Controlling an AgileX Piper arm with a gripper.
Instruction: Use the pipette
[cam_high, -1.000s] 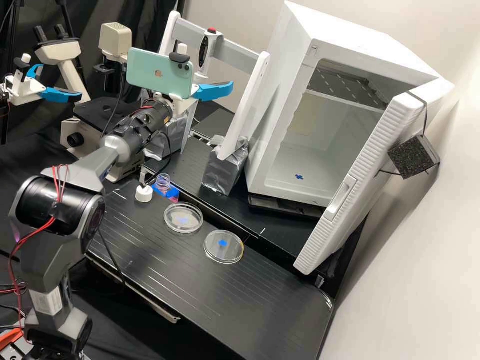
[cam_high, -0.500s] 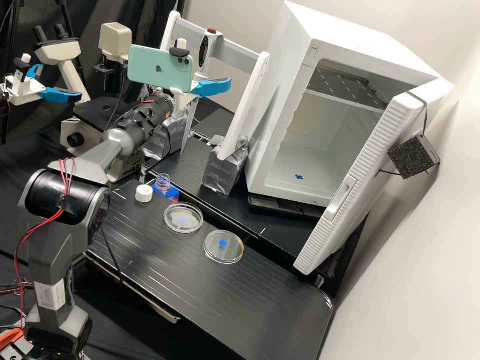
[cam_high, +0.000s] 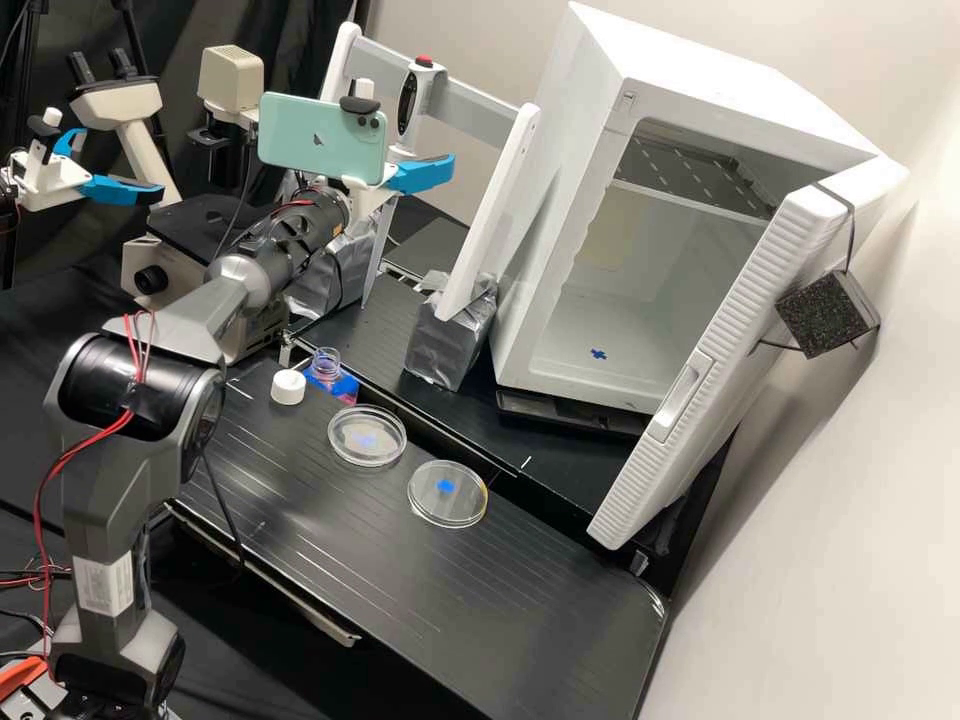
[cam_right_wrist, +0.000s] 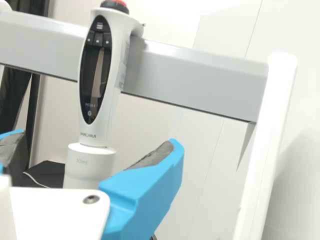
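Note:
In the high view the gripper (cam_high: 424, 174) is up at the pipette rack, one blue finger showing beside the phone. The white electronic pipette (cam_high: 425, 88), red-topped, hangs upright on the rack's grey crossbar, its lower part hidden. From the wrist, the pipette (cam_right_wrist: 111, 65) stands with its dark oval display facing the camera. Spread wide, the gripper (cam_right_wrist: 94, 142) is open, one finger on each side of the pipette's lower body; contact with it cannot be made out.
Two petri dishes (cam_high: 367, 436) (cam_high: 447, 494), a white cap (cam_high: 288, 387) and an open bottle (cam_high: 326, 368) in a blue holder are on the bench. Right of the rack (cam_high: 490, 215) stands a white incubator (cam_high: 560, 200), door open. A microscope (cam_high: 228, 85) is behind the arm.
The arm's elbow has shifted rightward in the high view, while the visible blue finger has moved slightly left and up. A cable no longer crosses the white cap. The pipette has stayed put.

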